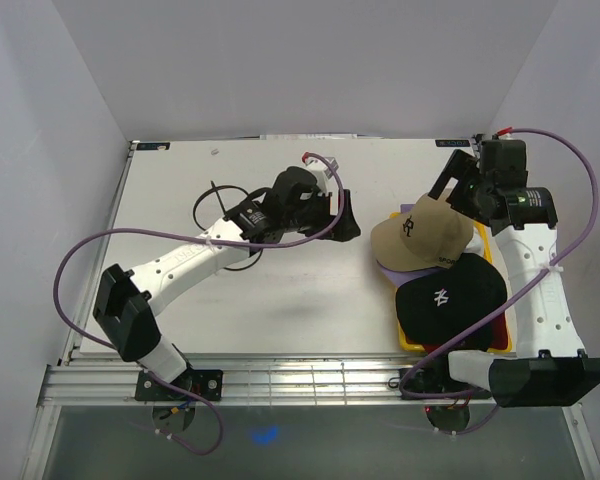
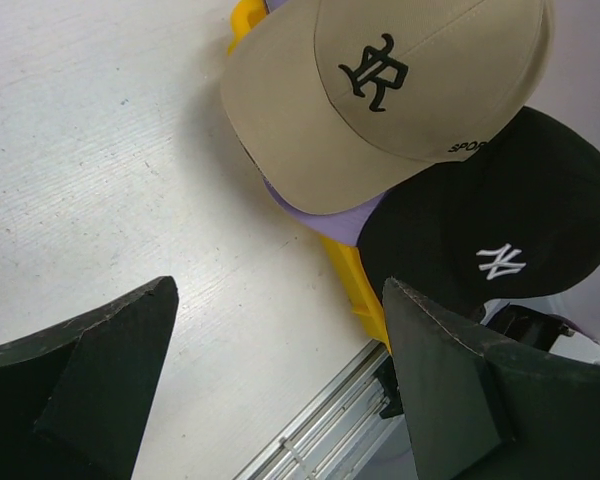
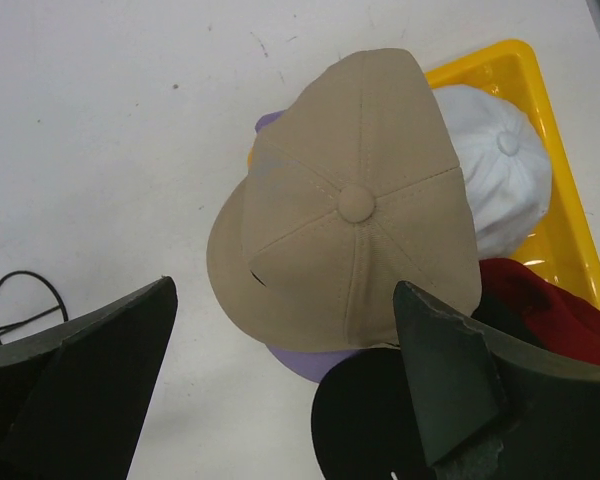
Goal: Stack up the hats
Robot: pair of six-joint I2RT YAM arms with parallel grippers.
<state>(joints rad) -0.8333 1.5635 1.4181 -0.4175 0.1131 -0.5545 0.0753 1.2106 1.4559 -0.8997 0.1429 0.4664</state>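
Progress: partway at best, by the look of it — tan cap (image 1: 420, 235) sitting on lavender cap (image 2: 342, 222), no single neat stack yet.
Left to do: black cap (image 1: 450, 295), white cap (image 3: 502, 175) and red cap (image 3: 555, 315) heaped loose on the tray (image 3: 572, 235), overlapping, likely waiting to be nested.
Left gripper (image 2: 280, 300): jaws wide apart, holding nothing; over bare table (image 1: 230, 310), caps well off at 3 o'clock in the top view.
Right gripper (image 3: 282, 295): jaws spread wide, empty — hovering above the tan cap, its crown between the fingers, toward 12 o'clock in the wrist view.
Black cap: at 5 o'clock of the tan one, touching it.
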